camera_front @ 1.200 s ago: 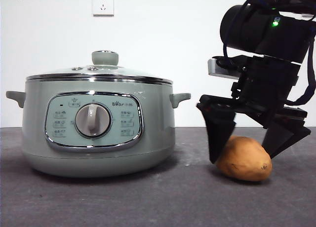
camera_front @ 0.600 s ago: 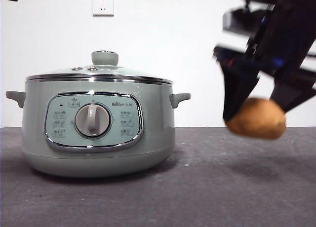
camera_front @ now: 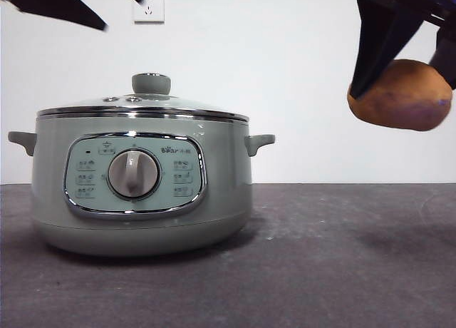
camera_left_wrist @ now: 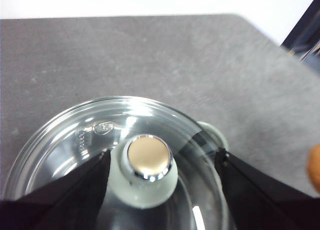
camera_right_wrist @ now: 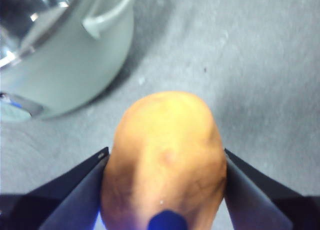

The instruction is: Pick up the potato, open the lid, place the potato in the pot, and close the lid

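Observation:
The orange-brown potato [camera_front: 399, 94] hangs high at the right, well above the table, with my right gripper [camera_front: 403, 82] shut on it. In the right wrist view the potato [camera_right_wrist: 167, 155] fills the gap between the jaws. The sage-green pot [camera_front: 142, 192] stands at the left, with the glass lid [camera_front: 142, 105] resting on it, knob [camera_front: 151, 83] up. My left gripper [camera_front: 122, 13] hovers above the lid at the top left. In the left wrist view its open jaws flank the chrome-topped knob [camera_left_wrist: 147, 167] from above, without touching it.
A white wall socket [camera_front: 148, 6] sits on the wall behind the pot. Dark grey table [camera_front: 342, 271] stretches to the right of the pot, under the potato. The pot's side handle [camera_right_wrist: 107, 15] lies near the right gripper's side.
My right gripper has lifted the potato off the table and up to the top right. The left gripper's jaws have moved sideways into view above the lid.

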Tool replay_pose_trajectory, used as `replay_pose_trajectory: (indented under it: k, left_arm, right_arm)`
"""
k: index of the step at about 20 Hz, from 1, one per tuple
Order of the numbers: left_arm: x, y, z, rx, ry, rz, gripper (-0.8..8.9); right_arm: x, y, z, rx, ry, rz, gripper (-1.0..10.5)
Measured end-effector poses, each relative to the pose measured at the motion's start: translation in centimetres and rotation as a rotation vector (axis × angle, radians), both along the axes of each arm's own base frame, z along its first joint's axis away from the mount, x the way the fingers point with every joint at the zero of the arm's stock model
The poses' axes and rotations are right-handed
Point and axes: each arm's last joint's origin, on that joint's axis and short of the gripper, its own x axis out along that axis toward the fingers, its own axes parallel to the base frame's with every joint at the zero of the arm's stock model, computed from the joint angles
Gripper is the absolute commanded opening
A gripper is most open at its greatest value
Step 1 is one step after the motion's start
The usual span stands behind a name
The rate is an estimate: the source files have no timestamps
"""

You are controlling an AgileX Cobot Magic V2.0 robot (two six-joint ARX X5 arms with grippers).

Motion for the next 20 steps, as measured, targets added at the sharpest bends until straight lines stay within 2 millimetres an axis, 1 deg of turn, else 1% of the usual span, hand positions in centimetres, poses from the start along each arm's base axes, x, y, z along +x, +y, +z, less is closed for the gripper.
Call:
replay_pose_trajectory:
  k: [2, 4, 7, 11, 12, 13, 14, 15, 20]
  left_arm:
    - [1.4, -1.6, -0.9, 0.067, 0.020, 0.004, 3.51]
    - [2.4, -2.6, -2.3, 0.115, 0.057, 0.008, 3.50]
    - [3.5, -3.4, -4.0, 0.187, 0.081, 0.033, 3.50]
    - [4.3, -4.0, -4.9, 0.215, 0.076, 0.018, 3.38]
    - [4.3, -4.1, -4.9, 0.215, 0.074, 0.017, 3.03]
    - [4.3, -4.1, -4.9, 0.216, 0.074, 0.016, 2.03]
    - [4.3, -4.1, -4.9, 0.216, 0.074, 0.016, 0.51]
    - [4.3, -4.1, -4.9, 0.216, 0.074, 0.015, -0.20]
    - [4.3, -4.1, -4.9, 0.226, 0.060, 0.006, -0.08]
  right_arm:
    - [-0.1, -0.1, -0.1, -0.009, 0.015, 0.000, -0.1]
    - [-0.2, -0.1, -0.2, -0.013, 0.022, -0.001, -0.1]
    - [-0.2, -0.1, -0.2, -0.016, 0.026, -0.001, -0.1]
    - [-0.2, -0.1, -0.2, -0.016, 0.026, -0.001, -0.1]
    - [-0.2, -0.1, -0.2, -0.016, 0.026, -0.001, -0.1]
    - [-0.2, -0.1, -0.2, -0.016, 0.026, -0.001, -0.1]
    - [-0.2, -0.1, -0.2, -0.016, 0.026, -0.001, -0.1]
    - [-0.2, -0.1, -0.2, -0.016, 0.026, -0.001, -0.1]
    - [-0.2, -0.1, -0.2, -0.016, 0.026, -0.001, -0.1]
